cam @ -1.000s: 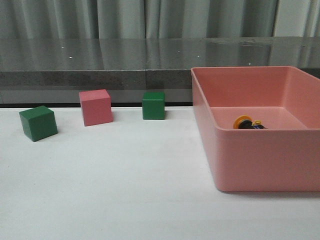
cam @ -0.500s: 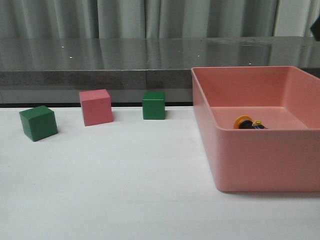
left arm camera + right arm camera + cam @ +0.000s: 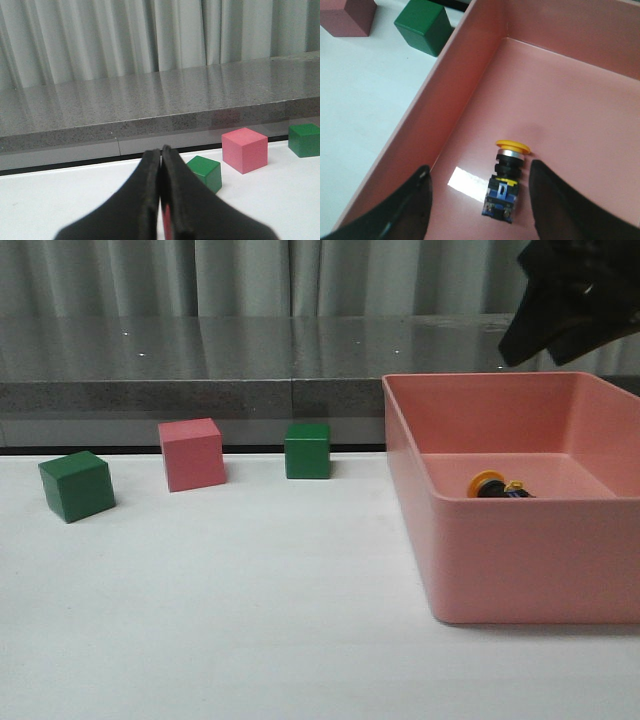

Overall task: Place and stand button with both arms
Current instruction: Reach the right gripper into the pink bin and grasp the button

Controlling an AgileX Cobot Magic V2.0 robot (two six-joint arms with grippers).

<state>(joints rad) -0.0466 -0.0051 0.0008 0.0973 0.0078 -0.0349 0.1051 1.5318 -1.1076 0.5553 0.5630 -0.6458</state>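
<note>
button (image 3: 504,181) lying on its side on the floor of the pink bin (image 3: 520,570) | right pincer (image 3: 480,200) spread wide above bin, button well below its fingers, not touching | left pincer (image 3: 161,200) pressed closed, empty, over white counter (image 3: 220,620)

The bin's (image 3: 500,560) near wall hides the lower half of the button (image 3: 497,486).

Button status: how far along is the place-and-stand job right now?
Early stage. Nothing is done: the button lies on its side on the floor of the pink bin. In hand: the right claw hangs open above the bin, fingers well above the button, not touching it. The left claw is shut, empty. Left: grasp, lift out, stand it upright.
</note>
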